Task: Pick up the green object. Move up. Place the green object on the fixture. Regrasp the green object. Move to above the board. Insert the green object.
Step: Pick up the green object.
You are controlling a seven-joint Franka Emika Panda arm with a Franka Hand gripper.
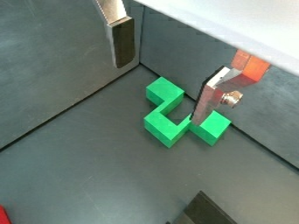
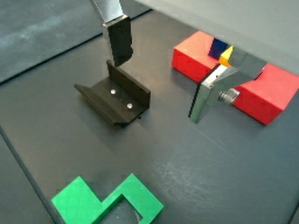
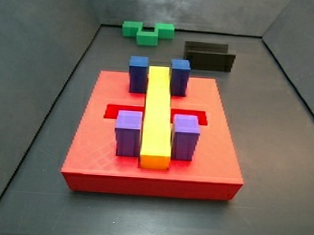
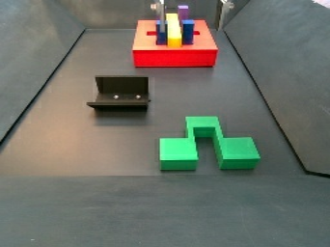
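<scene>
The green object (image 1: pixel 173 112) lies flat on the dark floor near a wall, well apart from the fixture (image 4: pixel 120 94) and far from the red board (image 3: pixel 152 149) with its yellow bar (image 3: pixel 157 115), blue blocks (image 3: pixel 159 74) and purple blocks (image 3: pixel 156 134). In a wrist view the gripper (image 1: pixel 166 67) hangs above the piece, its fingers (image 1: pixel 121 42) spread wide apart and holding nothing, not touching it.

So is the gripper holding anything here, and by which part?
Nothing is held: the gripper is open above the floor, and the green object lies untouched.
</scene>
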